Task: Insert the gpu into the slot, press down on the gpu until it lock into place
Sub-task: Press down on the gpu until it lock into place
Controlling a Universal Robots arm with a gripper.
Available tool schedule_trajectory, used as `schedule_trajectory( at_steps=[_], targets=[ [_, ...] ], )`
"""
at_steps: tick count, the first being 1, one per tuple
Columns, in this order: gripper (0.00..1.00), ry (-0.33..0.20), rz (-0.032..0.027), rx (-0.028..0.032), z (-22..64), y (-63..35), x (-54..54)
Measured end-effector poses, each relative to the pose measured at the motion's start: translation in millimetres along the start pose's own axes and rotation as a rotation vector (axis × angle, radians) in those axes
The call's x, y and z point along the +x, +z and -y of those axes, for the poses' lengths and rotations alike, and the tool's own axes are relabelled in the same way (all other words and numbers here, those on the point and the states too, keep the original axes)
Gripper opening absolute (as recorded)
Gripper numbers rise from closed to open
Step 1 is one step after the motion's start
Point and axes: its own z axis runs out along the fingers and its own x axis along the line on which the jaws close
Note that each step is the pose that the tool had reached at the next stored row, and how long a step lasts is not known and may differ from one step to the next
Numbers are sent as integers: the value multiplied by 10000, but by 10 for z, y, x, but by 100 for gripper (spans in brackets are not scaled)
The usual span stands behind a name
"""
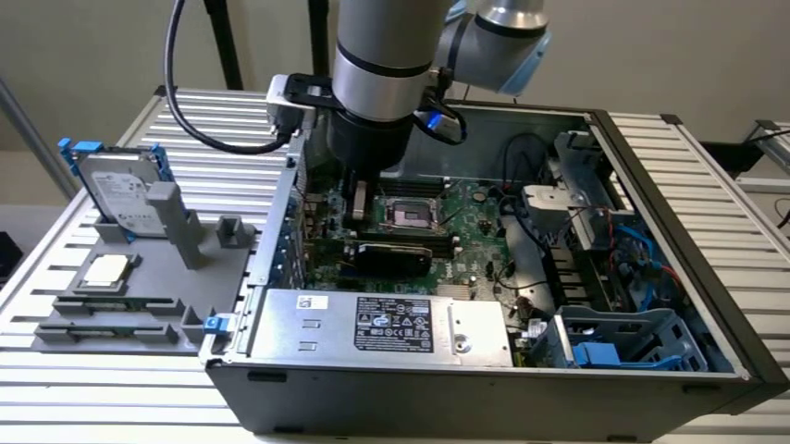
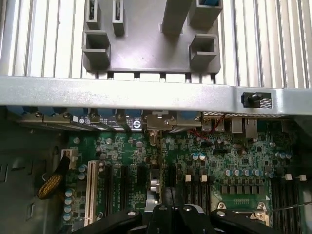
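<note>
The gpu [image 1: 392, 254], a small flat black card, stands on the green motherboard [image 1: 475, 245] inside the open computer case, just behind the power supply. My gripper [image 1: 358, 211] hangs low over the board just past the card's far side, beside the CPU socket [image 1: 408, 215]. Whether it touches the card I cannot tell. In the wrist view my gripper [image 2: 174, 207] has its fingers pressed together, with nothing visibly between them. It sits over the row of black expansion slots [image 2: 123, 183], next to a white slot [image 2: 90, 195].
A silver labelled power supply [image 1: 383, 324] fills the case's near side and a blue drive cage [image 1: 623, 342] its right corner. Outside the case, a grey fixture [image 1: 136, 277] holds a hard drive [image 1: 117, 190]. The case wall [image 2: 146, 92] rises close by.
</note>
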Motion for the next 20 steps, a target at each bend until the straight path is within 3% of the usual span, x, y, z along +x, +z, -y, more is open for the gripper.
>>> schedule_trajectory(
  at_steps=[6,10,14,20],
  targets=[
    [11,-35,-35,-570,-19,3,0],
    [11,-81,-152,-943,-27,4,0],
    [11,-123,-362,-1275,-38,6,0],
    [11,-124,-776,-1666,-63,10,1]
  ],
)
